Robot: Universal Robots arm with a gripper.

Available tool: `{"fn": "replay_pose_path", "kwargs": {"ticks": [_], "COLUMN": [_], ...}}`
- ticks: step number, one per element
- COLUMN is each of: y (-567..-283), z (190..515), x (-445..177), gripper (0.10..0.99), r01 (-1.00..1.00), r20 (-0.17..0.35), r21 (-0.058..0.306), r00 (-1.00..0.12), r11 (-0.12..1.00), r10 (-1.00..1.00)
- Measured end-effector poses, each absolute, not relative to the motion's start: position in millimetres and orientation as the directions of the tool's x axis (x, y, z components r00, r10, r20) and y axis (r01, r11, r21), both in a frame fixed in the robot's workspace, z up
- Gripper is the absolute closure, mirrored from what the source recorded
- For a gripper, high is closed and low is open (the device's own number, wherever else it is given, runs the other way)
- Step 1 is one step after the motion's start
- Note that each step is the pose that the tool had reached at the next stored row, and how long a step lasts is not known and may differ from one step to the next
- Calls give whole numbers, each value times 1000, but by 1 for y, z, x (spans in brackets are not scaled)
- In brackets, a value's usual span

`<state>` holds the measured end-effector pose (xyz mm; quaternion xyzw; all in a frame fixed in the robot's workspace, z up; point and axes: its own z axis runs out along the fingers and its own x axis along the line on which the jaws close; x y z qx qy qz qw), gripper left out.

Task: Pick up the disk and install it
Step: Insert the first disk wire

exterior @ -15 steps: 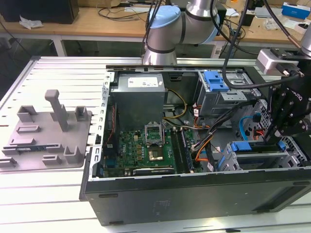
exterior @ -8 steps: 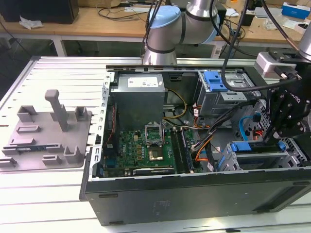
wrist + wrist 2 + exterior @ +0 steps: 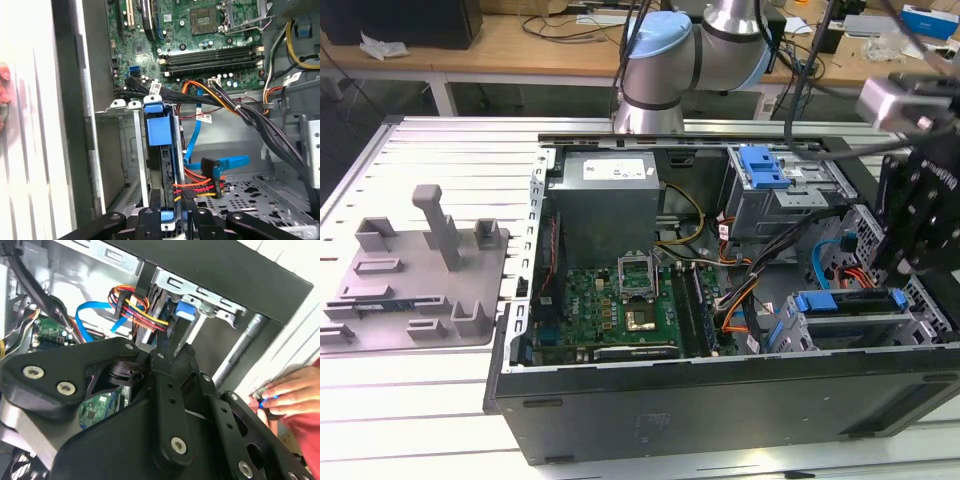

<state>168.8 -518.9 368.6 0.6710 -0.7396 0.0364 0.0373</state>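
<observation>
Exterior view: open computer case (image 3: pixel 720 405) lying on its side on the slatted bench (image 3: pixel 420 410), so that the drive cage (image 3: pixel 920 330) at the exterior view's right opens upward for vertical access. Disk (image 3: pixel 850 304) standing on edge inside that cage, blue frame uppermost, probably so the frame's rails can run down the cage guides. Pincer (image 3: pixel 917 215) poised directly above the cage, close over the disk's end nearer the exterior view's right. Grey plate (image 3: pixel 415 270) with upright posts holding a thin memory stick at the exterior view's left, well apart from the case.

First wrist view: looking down the slot; disk (image 3: pixel 160 129) seen edge-on between the cage walls, pincer (image 3: pixel 170 220) astride its near end. Part open; gripping or not: cannot be told. Red, yellow and orange wires (image 3: pixel 200 187) and a flat blue cable (image 3: pixel 220 164) lying just beside the slot, apparently routed within reach of the drive's connectors.

Second wrist view: a person's hand (image 3: pixel 282 395) outside the case wall, on a small blue-lit object.

Judged stage: disk already in its bay, seating depth uncertain.
</observation>
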Motion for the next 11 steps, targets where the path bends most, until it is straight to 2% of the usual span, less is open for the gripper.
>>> {"fn": "replay_pose_path", "kwargs": {"ticks": [11], "y": [-519], "z": [369], "x": [169], "gripper": [784], "r01": [-995], "r20": [104], "r21": [-9], "r00": [-97], "r11": [97], "r10": [-990]}}
